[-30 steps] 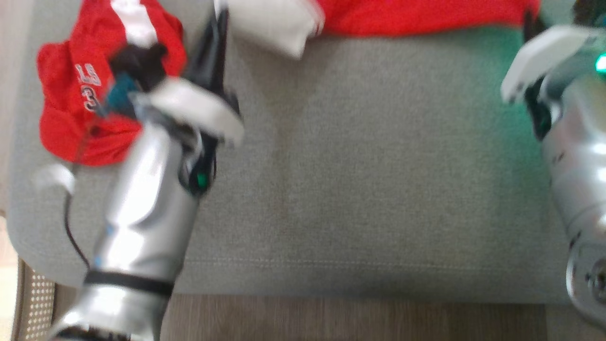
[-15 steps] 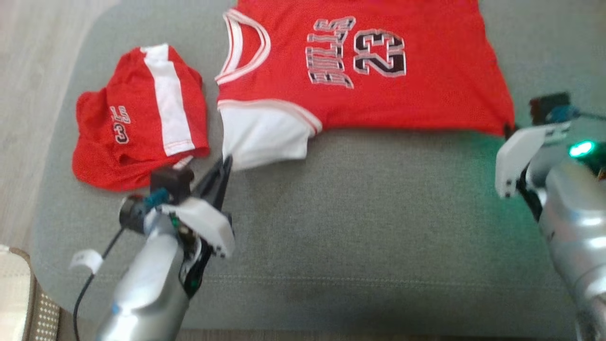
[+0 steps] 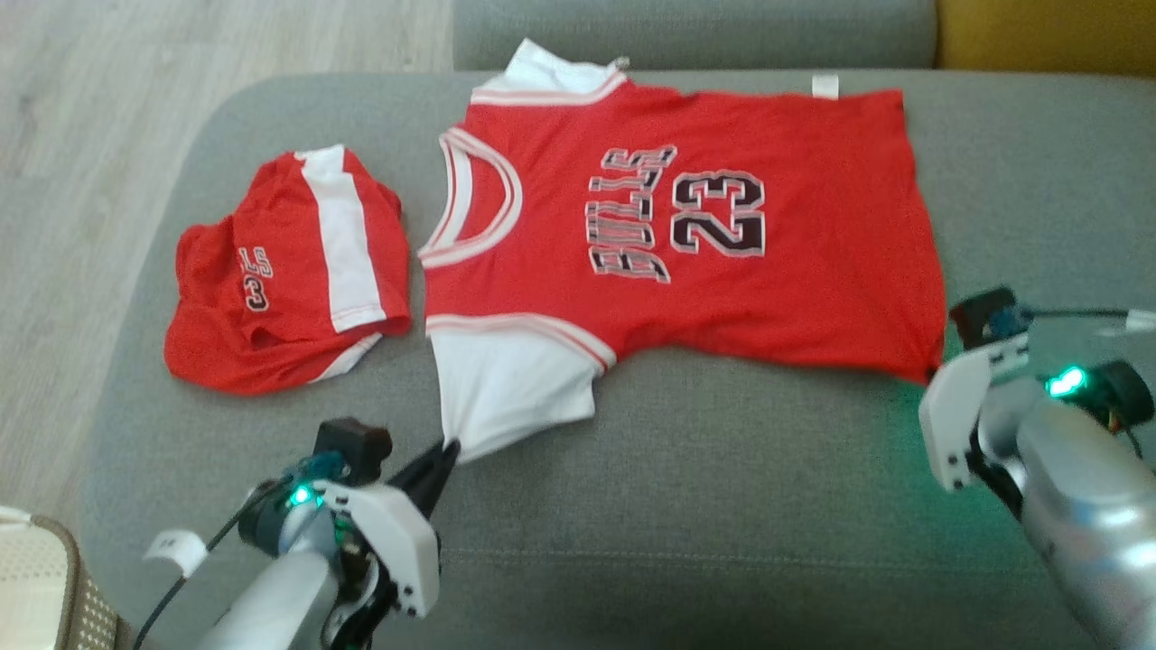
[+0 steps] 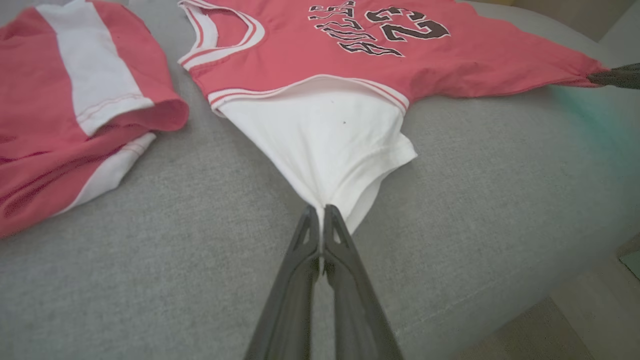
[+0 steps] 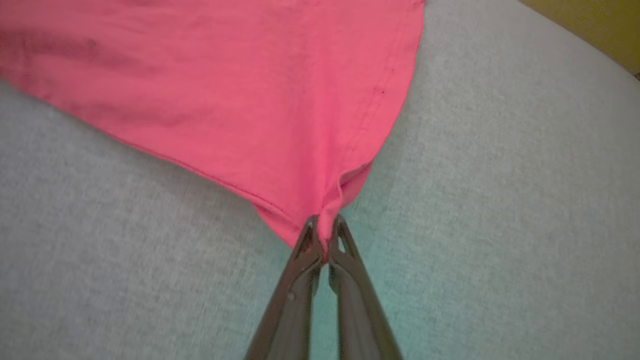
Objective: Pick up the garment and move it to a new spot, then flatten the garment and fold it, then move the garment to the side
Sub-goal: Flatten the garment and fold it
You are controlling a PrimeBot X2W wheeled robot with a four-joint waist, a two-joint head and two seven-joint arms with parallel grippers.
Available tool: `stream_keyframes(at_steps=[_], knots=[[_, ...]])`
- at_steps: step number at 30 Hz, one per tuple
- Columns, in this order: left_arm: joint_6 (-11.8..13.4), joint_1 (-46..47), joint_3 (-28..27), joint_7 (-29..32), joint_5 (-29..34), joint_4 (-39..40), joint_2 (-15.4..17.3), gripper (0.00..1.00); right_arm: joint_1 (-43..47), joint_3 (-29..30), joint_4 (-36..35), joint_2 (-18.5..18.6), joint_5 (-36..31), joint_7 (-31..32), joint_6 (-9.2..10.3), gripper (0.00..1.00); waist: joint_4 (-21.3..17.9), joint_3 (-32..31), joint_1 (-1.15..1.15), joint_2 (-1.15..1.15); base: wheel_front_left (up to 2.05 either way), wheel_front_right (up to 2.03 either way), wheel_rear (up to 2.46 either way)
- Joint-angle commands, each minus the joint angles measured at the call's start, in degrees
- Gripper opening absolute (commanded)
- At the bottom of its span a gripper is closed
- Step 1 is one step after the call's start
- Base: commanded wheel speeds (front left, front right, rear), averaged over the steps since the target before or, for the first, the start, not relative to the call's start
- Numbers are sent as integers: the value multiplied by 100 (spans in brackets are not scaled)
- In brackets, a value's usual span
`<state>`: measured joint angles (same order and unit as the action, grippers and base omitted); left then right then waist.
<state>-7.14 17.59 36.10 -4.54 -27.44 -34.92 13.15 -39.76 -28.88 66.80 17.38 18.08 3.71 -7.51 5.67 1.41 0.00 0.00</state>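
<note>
- Jersey (image 3: 686, 235) front and centre: red, lettering and the number 23 facing up, spread across the grey cushion (image 3: 722, 506), neckline toward the robot's left, hem toward its right
- Left gripper (image 4: 320, 212) is pinched tight on the tip of the white sleeve (image 4: 330, 145), dark fingers pressed together with cloth between them
- That sleeve is drawn out to a point toward the near edge of the cushion, taut from the striped seam down to the fingertips
- Right gripper (image 5: 325, 225) is clamped on the near corner of the red hem, fabric bunched into a small fold right at the tips
- Both grips sit low over the cushion; whether the pinched corners touch it, I can't tell
- Rest of the jersey lies flat, with a small white tag (image 3: 824, 86) at the far hem corner
- Red shorts (image 3: 280, 271) with a white stripe lie rumpled just left of the jersey, a narrow strip of grey between them
- Green light glows on each wrist, tinting the cushion beside the right arm
- Pale wood floor (image 3: 135, 90) shows beyond the cushion's left side
</note>
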Motion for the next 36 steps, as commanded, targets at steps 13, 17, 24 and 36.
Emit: stream_keyframes(at_steps=[13,17,24,36], knots=[[-34,-534,387,1145,-1858,2089,1487,0,806,-2025,-2450,1806,2672,1738,2,0,-55,-331,0,0,0,0,0],[-35,-706,577,1628,-2422,2673,1958,0,869,-2384,-2918,2264,3211,2161,2,0,-67,-361,0,0,0,0,0],[-35,-903,793,2148,-3126,3348,2499,0,1015,-2917,-3549,2894,4007,2873,2,0,-91,-405,0,0,0,0,0],[-21,-661,568,1867,-3390,3732,2651,0,668,-2827,-4050,3123,4413,2607,2,0,-211,-259,0,0,0,0,0]])
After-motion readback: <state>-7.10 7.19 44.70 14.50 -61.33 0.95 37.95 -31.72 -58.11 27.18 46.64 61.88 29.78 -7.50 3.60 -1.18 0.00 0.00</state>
